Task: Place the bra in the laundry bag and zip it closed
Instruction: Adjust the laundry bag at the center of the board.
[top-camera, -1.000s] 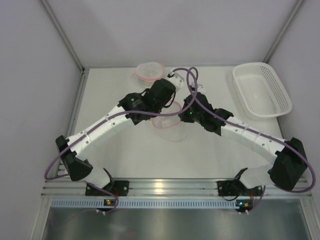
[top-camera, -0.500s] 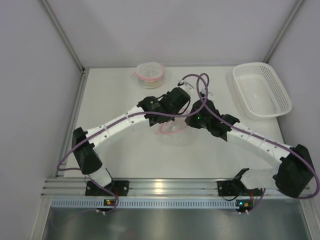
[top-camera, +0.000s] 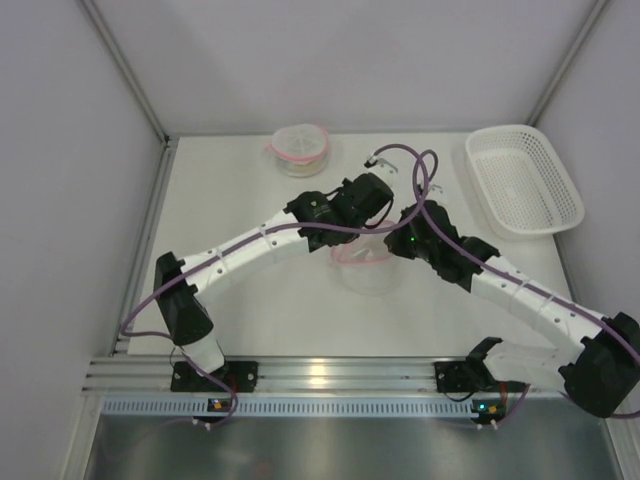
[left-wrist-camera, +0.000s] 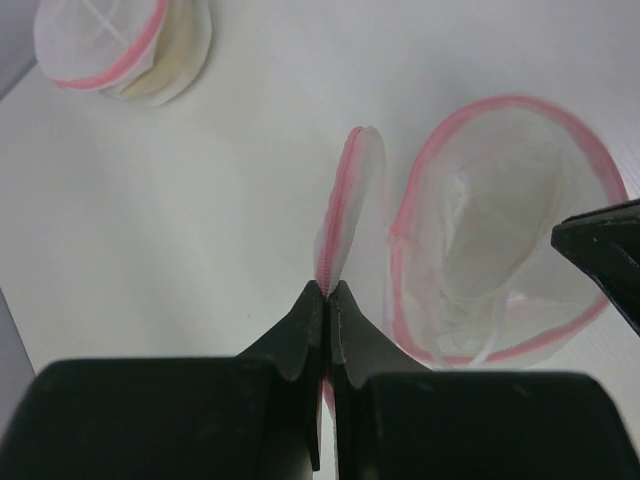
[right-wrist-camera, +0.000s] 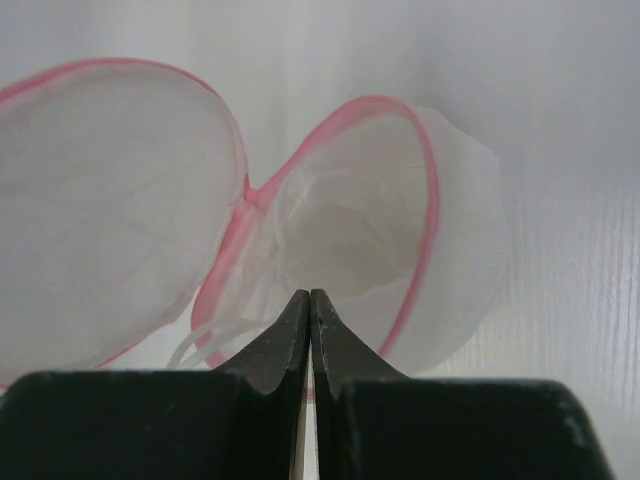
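At table centre, open bag (top-camera: 368, 268) holds the white bra (left-wrist-camera: 480, 250). Right gripper (right-wrist-camera: 309, 300) pinched shut at its near rim, hold unclear. Left gripper (left-wrist-camera: 328, 290) clamped on its flap (left-wrist-camera: 345, 215). 11 o'clock: second bag (top-camera: 300, 147), something beige inside. 2 o'clock: basket (top-camera: 522, 180).

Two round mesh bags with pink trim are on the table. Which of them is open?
The nearer bag: its lid stands up on edge, pinched by the left gripper. The far bag has its lid down.
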